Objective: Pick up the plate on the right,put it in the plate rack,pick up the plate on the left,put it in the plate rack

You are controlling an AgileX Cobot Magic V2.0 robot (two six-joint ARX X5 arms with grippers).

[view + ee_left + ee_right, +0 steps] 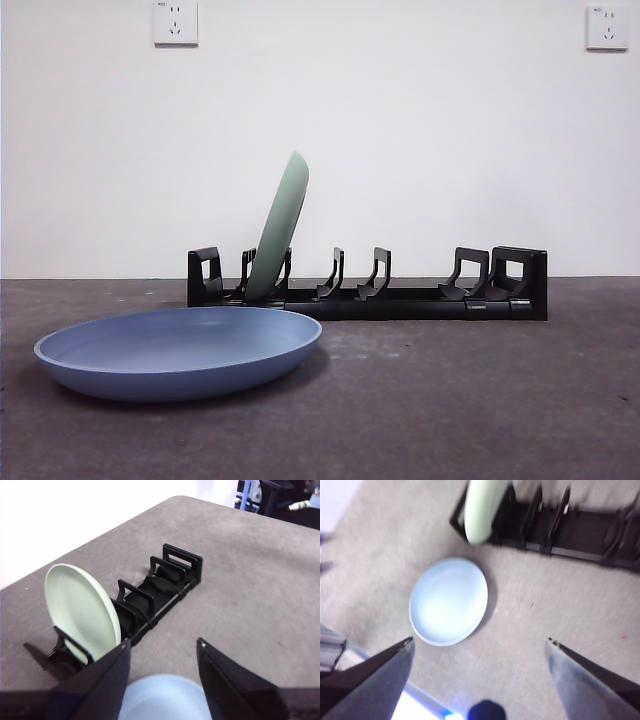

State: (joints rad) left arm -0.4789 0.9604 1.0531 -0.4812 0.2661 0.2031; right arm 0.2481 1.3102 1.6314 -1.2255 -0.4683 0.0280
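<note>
From the front camera I see the green plate [279, 228] already standing tilted in the plate rack [368, 286], near its left end, so I judge the first half done. The blue plate [180, 350] lies flat on the table [480, 400] in front of the rack; neither arm shows here.

On the left wrist camera, my left gripper [162, 652] hangs above the blue plate's edge, jaws spread and empty. Next I'd need to lower onto that rim.

On the right wrist camera, blurred, my right gripper [480, 642] is high, jaws wide apart, empty.

I read no brand or lettering anywhere.
</note>
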